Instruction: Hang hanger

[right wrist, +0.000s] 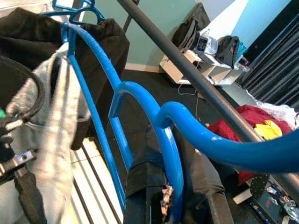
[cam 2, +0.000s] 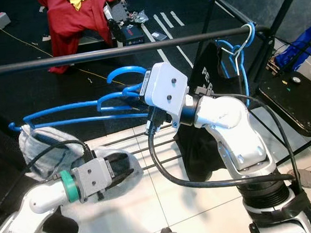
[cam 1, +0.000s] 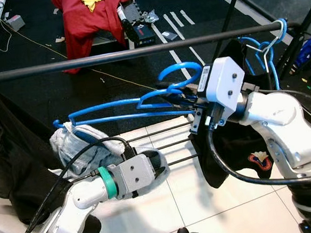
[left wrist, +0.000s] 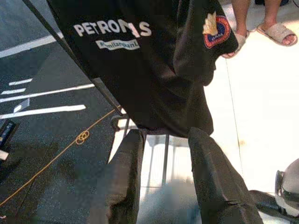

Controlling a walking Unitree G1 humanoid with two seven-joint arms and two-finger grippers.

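A blue plastic hanger point(cam 1: 118, 111) lies nearly level just below the black clothes rail point(cam 1: 129, 52). My right gripper point(cam 1: 178, 99) is shut on its neck, and the hook point(cam 1: 182, 72) curls up under the rail without touching it. A grey-white garment point(cam 1: 83, 145) is bunched over the hanger's left end. My left gripper point(cam 2: 122, 169) is lower, against that garment, with its fingers point(left wrist: 121, 182) apart and nothing clamped between them. In the right wrist view the blue hanger point(right wrist: 140, 107) runs past the right gripper's fingers point(right wrist: 149, 191), with the rail point(right wrist: 196, 88) beyond.
At the rail's right end, other blue hangers point(cam 1: 268, 47) carry a black shirt point(cam 1: 227, 154). Dark clothing point(cam 1: 8, 153) hangs at the left. The rack's base bars point(cam 1: 168, 142) cross the white tiles. A red garment point(cam 1: 89, 14) sits behind on dark carpet. A person's sandalled feet point(left wrist: 275, 30) stand nearby.
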